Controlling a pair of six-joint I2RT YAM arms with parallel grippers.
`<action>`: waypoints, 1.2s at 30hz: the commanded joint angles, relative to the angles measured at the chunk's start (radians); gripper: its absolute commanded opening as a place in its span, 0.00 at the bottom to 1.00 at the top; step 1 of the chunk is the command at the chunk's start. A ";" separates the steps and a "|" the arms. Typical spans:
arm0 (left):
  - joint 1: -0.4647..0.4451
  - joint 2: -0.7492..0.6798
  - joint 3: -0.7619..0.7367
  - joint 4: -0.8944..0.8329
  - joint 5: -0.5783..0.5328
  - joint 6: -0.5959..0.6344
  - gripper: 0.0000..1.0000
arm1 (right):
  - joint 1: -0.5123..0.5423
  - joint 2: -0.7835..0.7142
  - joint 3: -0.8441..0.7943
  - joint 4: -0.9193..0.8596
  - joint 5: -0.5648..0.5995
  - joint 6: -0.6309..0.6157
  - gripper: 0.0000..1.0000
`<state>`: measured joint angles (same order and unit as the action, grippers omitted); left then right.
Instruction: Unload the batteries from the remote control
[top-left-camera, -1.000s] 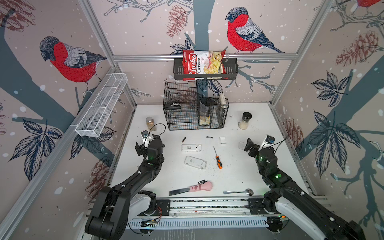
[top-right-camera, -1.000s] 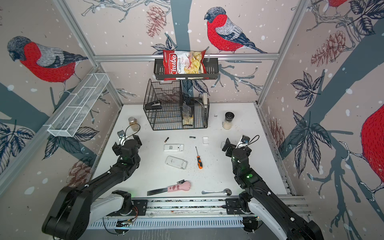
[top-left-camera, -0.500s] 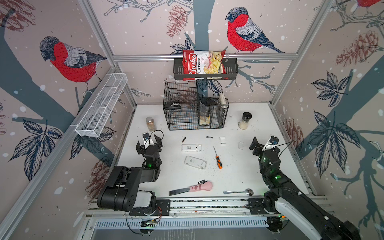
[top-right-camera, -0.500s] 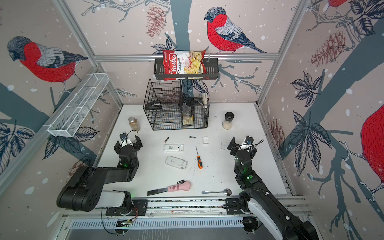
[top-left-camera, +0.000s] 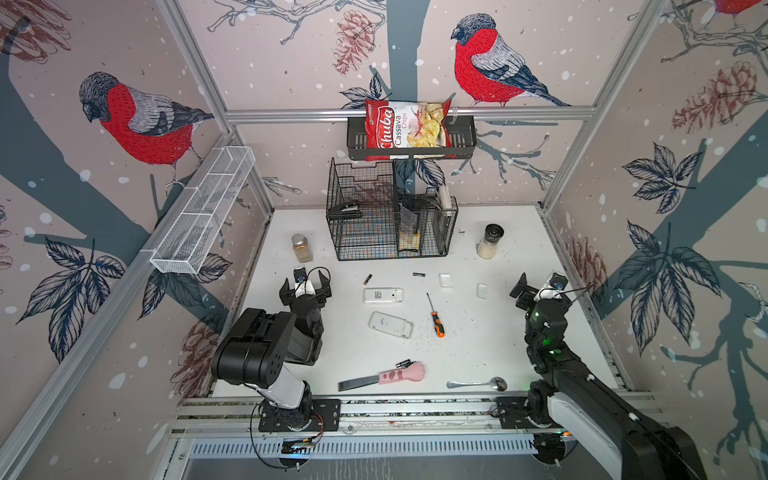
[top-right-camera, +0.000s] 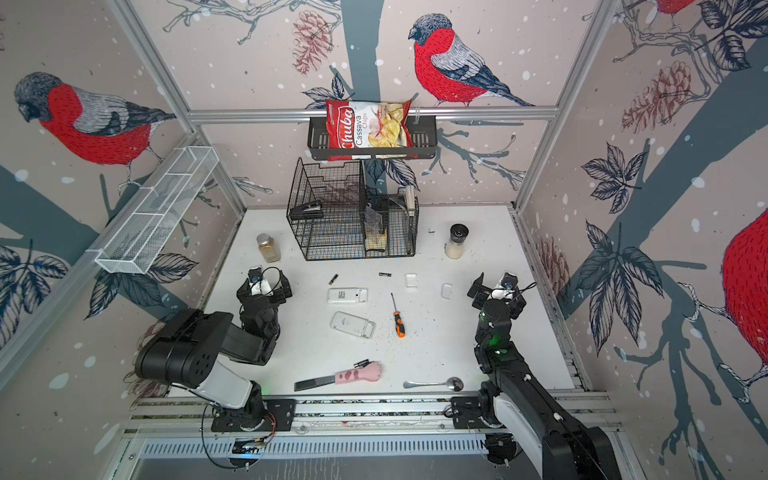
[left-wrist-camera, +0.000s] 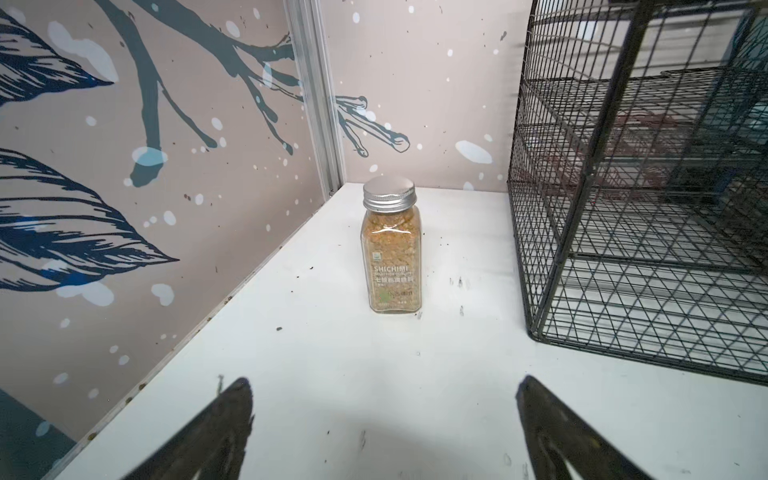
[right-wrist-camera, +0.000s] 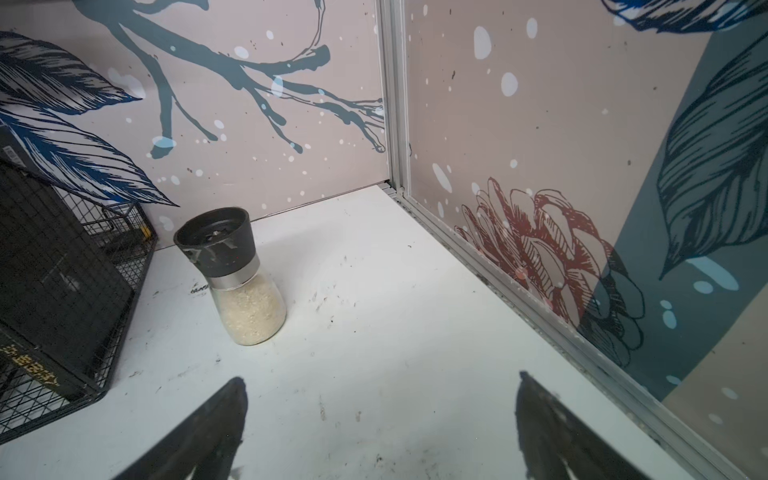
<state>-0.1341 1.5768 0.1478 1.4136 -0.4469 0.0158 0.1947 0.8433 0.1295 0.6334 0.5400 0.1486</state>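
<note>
Sitting at opposite tabletop (top-left-camera: 498, 345) edges, your left gripper (top-left-camera: 305, 287) and right gripper (top-left-camera: 539, 289) have jaws apart, both empty, likely to keep clear of the work. Loose batteries (top-left-camera: 367, 279) lie on the tabletop: two just beyond the upper remote (top-left-camera: 382, 295), more touching the pink-handled tool (top-left-camera: 401, 374) near the front. The lower remote (top-left-camera: 391, 325) lies back-up, its bay looking uncovered and empty, so unloading seems finished.

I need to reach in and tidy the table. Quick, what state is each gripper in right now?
Left gripper: open, holding nothing.
Right gripper: open, holding nothing.
</note>
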 joint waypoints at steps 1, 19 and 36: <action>0.002 0.011 0.002 0.112 0.008 0.013 0.98 | -0.022 0.063 0.000 0.156 -0.042 -0.039 1.00; 0.005 0.005 0.052 0.008 -0.021 -0.002 0.98 | -0.070 0.366 0.000 0.456 -0.131 -0.065 1.00; 0.004 0.005 0.051 0.007 -0.020 -0.003 0.98 | -0.135 0.636 0.019 0.706 -0.242 -0.058 1.00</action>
<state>-0.1329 1.5826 0.1959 1.4017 -0.4553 0.0151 0.0719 1.4429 0.1455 1.2469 0.3317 0.0780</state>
